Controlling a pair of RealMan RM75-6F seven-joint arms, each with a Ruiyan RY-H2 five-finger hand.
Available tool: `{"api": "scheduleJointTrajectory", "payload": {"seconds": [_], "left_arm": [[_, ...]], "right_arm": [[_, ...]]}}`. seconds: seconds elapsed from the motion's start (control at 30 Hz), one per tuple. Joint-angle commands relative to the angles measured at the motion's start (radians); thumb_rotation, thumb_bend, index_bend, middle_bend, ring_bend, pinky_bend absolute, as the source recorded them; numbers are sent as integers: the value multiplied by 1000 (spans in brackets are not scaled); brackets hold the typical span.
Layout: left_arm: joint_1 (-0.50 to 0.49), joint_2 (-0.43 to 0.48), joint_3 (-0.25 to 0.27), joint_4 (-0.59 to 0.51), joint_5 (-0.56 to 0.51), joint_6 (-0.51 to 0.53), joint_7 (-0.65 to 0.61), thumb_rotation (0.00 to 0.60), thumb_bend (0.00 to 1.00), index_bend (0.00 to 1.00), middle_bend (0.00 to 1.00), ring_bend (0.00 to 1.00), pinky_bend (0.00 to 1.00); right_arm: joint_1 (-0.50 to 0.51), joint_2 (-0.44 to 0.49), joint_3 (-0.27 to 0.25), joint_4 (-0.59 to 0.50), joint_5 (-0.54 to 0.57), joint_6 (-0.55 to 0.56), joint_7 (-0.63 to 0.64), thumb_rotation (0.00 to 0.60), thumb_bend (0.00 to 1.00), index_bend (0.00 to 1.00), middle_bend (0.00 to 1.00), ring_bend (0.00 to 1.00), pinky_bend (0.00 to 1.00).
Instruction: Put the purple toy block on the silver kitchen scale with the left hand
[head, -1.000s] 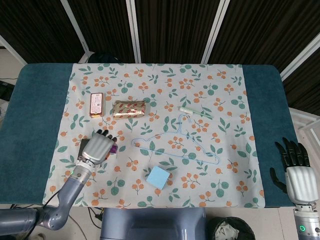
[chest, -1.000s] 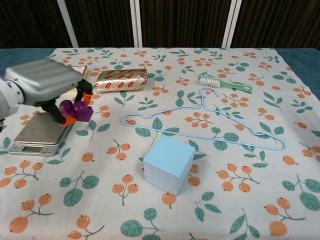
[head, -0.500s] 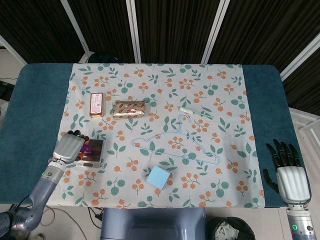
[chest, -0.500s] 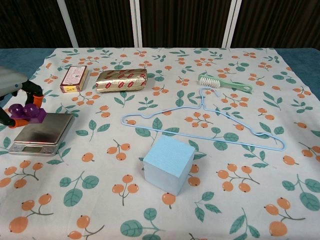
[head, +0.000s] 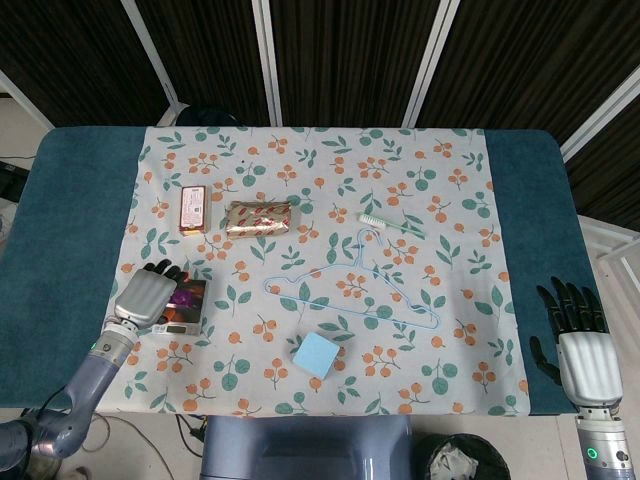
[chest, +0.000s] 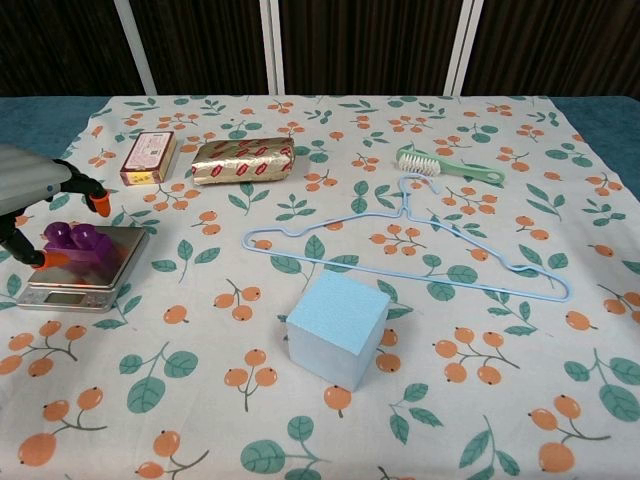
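The purple toy block lies on the platform of the silver kitchen scale at the table's left. My left hand hovers at the scale's left side, its fingers spread around the block. One orange fingertip stands clear above the block and another sits low by its left corner. From the head view, the block shows just right of the left hand, on the scale. My right hand hangs off the table's right edge, fingers apart and holding nothing.
An orange-red box and a gold packet lie behind the scale. A blue wire hanger spans the middle, with a green-handled brush behind it. A light blue foam cube sits near the front.
The left hand carried the block from right of the scale over to its left edge, then set it down on the platform. Its fingers have spread apart. The right hand barely moved.
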Motion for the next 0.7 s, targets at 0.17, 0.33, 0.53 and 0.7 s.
{"api": "scheduleJointTrajectory", "payload": {"seconds": [0.17, 0.33, 0.53, 0.7], "left_arm": [[10, 76, -34, -148, -19, 68, 67, 600, 150, 164, 118, 28, 189], [83, 185, -56, -285, 78, 266, 41, 600, 145, 128, 84, 0, 174], [202, 356, -20, -358, 193, 407, -175, 600, 109, 120, 66, 0, 186], [279, 457, 31, -280, 270, 437, -426, 600, 70, 110, 37, 0, 167]], "right_arm": [[-2, 5, 4, -3, 3, 6, 1, 600, 480, 90, 35, 15, 0], [-6, 10, 5, -4, 2, 14, 7, 600, 481, 90, 35, 15, 0], [-7, 14, 2, -7, -13, 24, 21, 600, 481, 90, 35, 15, 0], [-3, 19, -11, -5, -46, 28, 35, 600, 481, 79, 35, 1, 0]]}}
